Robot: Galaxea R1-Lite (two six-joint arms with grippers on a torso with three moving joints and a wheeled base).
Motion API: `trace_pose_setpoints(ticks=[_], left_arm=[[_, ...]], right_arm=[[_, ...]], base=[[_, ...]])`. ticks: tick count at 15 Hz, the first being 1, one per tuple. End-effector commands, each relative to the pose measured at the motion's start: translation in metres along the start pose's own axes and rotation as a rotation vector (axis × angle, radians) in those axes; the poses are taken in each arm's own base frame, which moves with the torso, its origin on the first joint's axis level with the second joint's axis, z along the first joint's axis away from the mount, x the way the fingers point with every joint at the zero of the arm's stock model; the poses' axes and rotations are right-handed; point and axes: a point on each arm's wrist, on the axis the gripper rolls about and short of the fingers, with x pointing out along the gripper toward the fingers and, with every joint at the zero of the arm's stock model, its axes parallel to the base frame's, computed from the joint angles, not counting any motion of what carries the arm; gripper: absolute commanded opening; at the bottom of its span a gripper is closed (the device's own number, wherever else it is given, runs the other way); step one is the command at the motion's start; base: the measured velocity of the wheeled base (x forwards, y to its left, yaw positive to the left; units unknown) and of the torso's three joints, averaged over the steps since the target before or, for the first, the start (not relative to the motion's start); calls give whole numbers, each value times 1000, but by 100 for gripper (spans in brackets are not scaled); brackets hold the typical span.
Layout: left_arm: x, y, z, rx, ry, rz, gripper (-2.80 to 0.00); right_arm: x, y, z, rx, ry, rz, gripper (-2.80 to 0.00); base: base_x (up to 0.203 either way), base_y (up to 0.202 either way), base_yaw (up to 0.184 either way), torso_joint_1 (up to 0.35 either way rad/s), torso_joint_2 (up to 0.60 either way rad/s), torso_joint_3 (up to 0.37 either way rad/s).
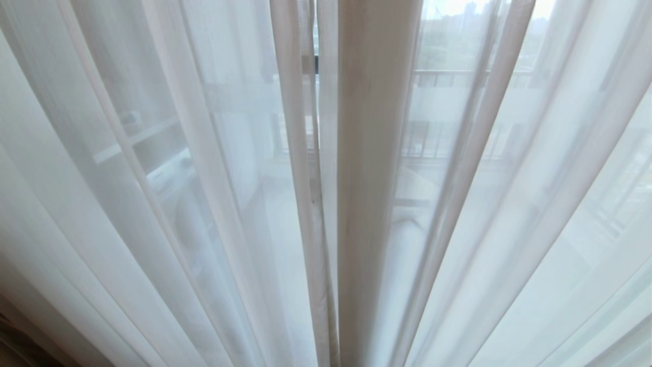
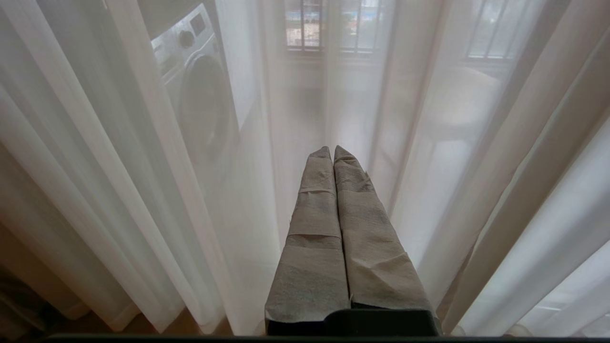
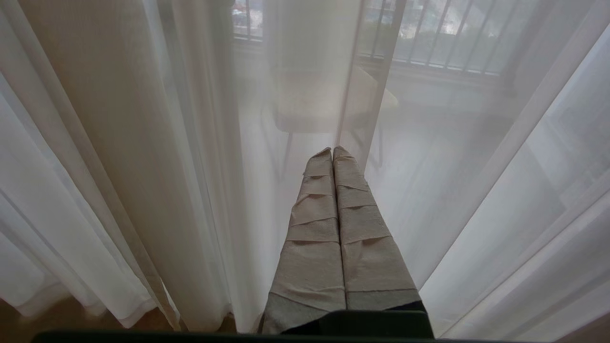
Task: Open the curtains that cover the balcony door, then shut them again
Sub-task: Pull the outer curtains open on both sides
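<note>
Sheers of the curtains are hanging drawn across the view; opening looks not yet begun. Left gripper and right gripper are facing them, jaws pressed together, holding nothing; next they need parting to take a fold

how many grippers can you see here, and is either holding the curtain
2. The left gripper and the right gripper each show only in their own wrist view, shut and empty, pointing at the sheer curtains.
</note>
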Motion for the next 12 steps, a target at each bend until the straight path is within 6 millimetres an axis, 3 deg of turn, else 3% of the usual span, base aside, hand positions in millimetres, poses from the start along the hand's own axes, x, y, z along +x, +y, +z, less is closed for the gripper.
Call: trace_pose_setpoints(ticks=[1,12], left_arm=[[0,0,0,0,-1,1,-280],[0,0,0,0,-1,1,-280]], right_arm=[[0,0,0,-1,-1,1,-280],[0,0,0,-1,0,0,-280]], base=[[0,0,0,0,0,0],[0,0,0,0,0,0]])
